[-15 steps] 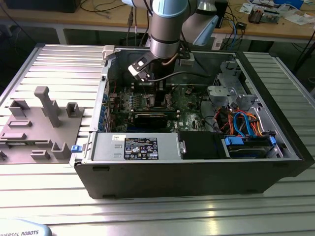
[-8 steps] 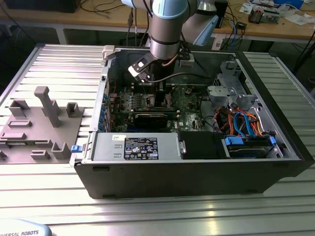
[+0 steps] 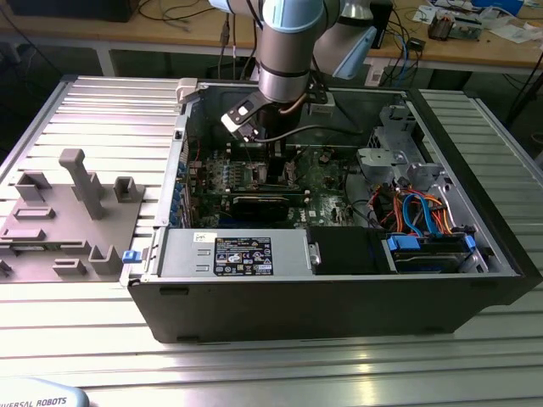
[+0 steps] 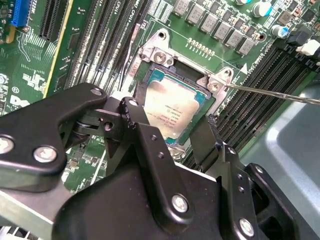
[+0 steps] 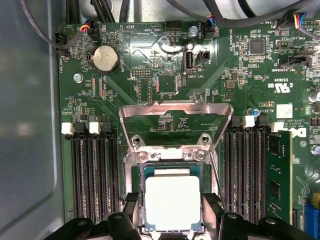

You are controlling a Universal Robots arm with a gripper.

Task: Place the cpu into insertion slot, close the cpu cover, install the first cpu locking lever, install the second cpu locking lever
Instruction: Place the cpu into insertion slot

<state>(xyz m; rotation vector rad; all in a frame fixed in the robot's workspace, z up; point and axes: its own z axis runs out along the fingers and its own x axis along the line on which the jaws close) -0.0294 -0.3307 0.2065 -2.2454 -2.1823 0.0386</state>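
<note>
The gripper (image 4: 170,125) is down inside the computer case (image 3: 339,314). Its two black fingers (image 5: 131,212) are spread apart, one on each side of the cpu (image 5: 172,197). I see a small gap between each finger and the chip, so I think it is not squeezing it, though the finger tips are partly hidden. The cpu lies flat in the insertion slot (image 5: 145,172), so the first step looks done or almost done. The chip is a small flat square with a smooth, pale silver top. Just past it the cpu cover (image 5: 175,107) stands tipped up and open. It is a thin, shiny metal frame with a big square hole in the middle, and it is not yet closed. A thin, stiff wire, the locking lever (image 4: 270,93), sticks out to the side and is not hooked down. I judge that the work from here calls for a slow, gentle touch, because the chip must not be bumped and the cover looks thin and easy to bend. All around is the green motherboard (image 5: 150,75), bumpy with tiny parts, with long black memory slots (image 5: 95,175) on both sides.
</note>
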